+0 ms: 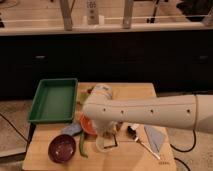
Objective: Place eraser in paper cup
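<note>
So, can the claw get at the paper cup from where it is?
Probably yes: the claw hangs just above the paper cup, a dark-edged thing between them; the maroon bowl sits apart.

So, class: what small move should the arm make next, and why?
Probably lower the gripper a little, straight down: it hangs just above the paper cup, beside the maroon bowl. The eraser itself cannot be seen.
</note>
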Robot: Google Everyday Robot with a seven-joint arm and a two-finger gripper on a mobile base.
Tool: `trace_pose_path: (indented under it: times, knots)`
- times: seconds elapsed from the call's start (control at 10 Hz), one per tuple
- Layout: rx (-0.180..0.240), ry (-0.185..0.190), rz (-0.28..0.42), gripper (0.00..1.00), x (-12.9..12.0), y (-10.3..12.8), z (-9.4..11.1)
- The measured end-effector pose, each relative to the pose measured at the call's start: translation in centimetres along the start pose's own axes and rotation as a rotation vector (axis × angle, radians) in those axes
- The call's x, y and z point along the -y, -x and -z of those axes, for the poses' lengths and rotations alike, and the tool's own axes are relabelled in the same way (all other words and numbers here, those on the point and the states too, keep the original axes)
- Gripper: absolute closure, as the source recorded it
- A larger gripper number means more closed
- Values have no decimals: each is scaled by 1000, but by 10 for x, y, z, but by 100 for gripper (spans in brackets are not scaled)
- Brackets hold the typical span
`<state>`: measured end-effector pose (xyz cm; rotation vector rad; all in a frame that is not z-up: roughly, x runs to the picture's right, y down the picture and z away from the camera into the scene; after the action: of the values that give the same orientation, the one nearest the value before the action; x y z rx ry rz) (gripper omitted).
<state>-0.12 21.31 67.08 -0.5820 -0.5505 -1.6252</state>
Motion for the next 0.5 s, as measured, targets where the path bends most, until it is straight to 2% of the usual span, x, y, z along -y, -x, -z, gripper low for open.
trace_pose_path:
  times: [0.5]
  knots:
    - [43, -70, 75, 100, 18, 8, 4]
